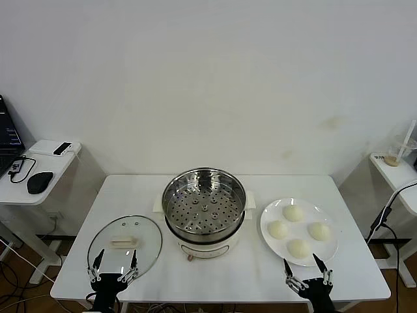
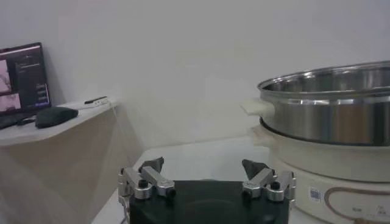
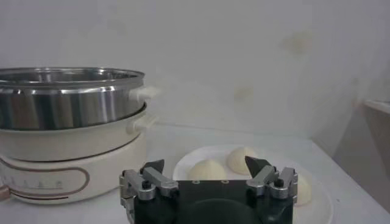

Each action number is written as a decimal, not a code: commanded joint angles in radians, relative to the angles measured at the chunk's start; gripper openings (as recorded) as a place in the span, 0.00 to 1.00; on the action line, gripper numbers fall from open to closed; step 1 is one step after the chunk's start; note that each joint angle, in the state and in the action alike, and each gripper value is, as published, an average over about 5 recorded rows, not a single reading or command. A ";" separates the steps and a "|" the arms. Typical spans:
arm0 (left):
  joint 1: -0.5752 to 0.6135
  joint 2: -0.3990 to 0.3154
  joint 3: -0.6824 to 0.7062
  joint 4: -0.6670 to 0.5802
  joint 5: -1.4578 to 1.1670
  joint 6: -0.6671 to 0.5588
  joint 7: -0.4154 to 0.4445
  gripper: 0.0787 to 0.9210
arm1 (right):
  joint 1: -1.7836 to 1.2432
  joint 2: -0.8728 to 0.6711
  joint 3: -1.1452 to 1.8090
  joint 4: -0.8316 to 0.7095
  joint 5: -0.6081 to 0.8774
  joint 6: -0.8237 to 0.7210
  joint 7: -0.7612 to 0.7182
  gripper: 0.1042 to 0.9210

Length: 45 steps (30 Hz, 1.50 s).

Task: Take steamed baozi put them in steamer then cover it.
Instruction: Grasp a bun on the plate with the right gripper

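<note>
steamer [image 1: 204, 212] at centre of white surface [image 1: 130, 189], open, perforated tray inside bare. four baozi [image 1: 292, 212] on white plate [image 1: 270, 238] just right of steamer, none in pot. cover [image 1: 125, 245] flat on surface just left of steamer, handle up, apart from pot. left hand [image 1: 115, 262] at near edge, over near rim of cover, fingers spread, holding nothing; left wrist view confirms spread tips with steamer wall ahead and to one side. right hand [image 1: 303, 263] at near edge, just in front of plate, fingers spread, empty; right wrist view shows baozi on plate beyond the tips. side desk [image 1: 39, 173] to far left with mouse [image 1: 40, 182] and laptop edge.
</note>
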 commanded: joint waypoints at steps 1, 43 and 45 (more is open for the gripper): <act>0.003 0.004 -0.008 -0.034 0.018 0.115 0.000 0.88 | 0.122 -0.123 0.093 -0.012 -0.111 -0.124 -0.007 0.88; 0.019 -0.049 -0.058 -0.108 0.273 0.194 0.137 0.88 | 1.751 -0.632 -1.206 -0.951 -0.437 -0.175 -1.098 0.88; 0.014 -0.053 -0.062 -0.106 0.271 0.195 0.136 0.88 | 1.758 -0.603 -1.230 -0.972 -0.442 -0.173 -1.099 0.88</act>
